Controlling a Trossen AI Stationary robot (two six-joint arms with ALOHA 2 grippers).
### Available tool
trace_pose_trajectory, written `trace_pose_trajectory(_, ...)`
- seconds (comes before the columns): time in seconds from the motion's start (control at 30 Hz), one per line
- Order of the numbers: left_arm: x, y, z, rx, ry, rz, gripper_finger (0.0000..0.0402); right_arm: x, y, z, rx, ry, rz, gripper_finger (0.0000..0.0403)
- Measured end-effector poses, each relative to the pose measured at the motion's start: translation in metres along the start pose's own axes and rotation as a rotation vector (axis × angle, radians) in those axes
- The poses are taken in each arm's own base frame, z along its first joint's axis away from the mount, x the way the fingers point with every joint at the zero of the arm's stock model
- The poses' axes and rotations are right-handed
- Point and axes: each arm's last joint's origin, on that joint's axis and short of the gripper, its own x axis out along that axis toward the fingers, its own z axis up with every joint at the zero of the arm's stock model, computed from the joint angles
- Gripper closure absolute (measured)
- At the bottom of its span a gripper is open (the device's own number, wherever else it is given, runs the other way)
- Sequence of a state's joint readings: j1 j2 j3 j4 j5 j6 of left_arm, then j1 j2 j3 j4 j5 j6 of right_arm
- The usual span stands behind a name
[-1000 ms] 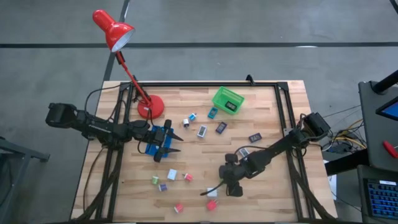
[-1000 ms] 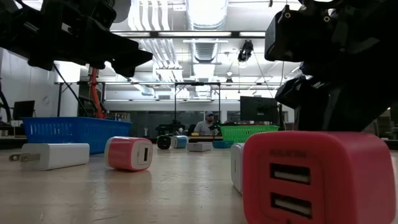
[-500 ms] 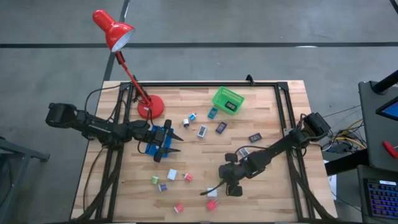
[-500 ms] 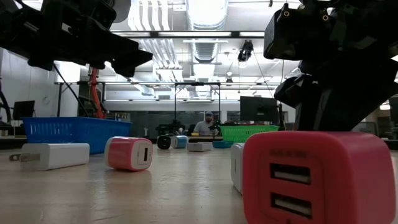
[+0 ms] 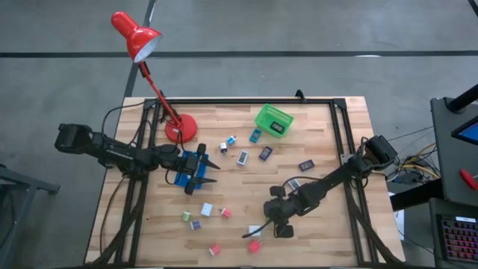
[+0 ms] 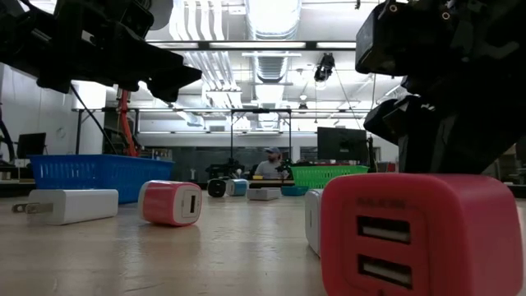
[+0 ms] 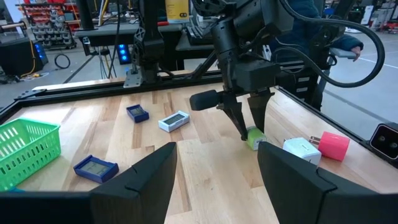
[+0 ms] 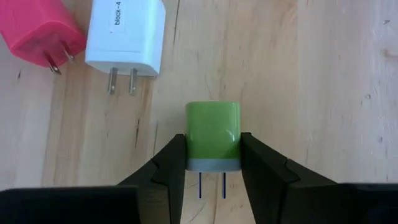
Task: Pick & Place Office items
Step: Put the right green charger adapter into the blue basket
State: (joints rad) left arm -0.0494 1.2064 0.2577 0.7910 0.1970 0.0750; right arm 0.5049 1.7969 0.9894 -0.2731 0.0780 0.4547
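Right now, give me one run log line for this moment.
right hand: shut on green charger, near table's front edge | left hand: open, waiting above blue tray | next: lift charger

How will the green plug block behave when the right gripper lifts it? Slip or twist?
Green charger block looks rigid and probably light. Its smooth, rounded sides may slip between the right gripper's fingers. The grip sits near the prong end, so it could pivot.

one red lamp (image 5: 137, 39), one green basket (image 5: 273, 120), one blue tray (image 5: 191, 168).
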Motion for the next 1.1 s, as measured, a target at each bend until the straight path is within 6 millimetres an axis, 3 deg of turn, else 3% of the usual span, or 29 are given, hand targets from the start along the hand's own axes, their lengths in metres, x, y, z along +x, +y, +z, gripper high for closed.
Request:
trace_pose_trajectory(0.43, 0.000, 0.000, 0.000, 0.000, 0.000, 0.000, 0.0170, 0.000, 0.002, 0.010, -0.040, -0.126, -0.036, 0.0286)
trace_pose_trajectory(0.83, 0.000, 0.000, 0.000, 0.001, -0.001, 0.000, 0.0170, -0.004, 0.003, 0.031, -0.129, -0.398, -0.113, 0.0286)
trace_pose_trajectory(1.1, 0.000, 0.000, 0.001, 0.006, -0.010, 0.000, 0.0170, -0.003, -0.013, 0.034, -0.133, -0.652, -0.127, 0.0286)
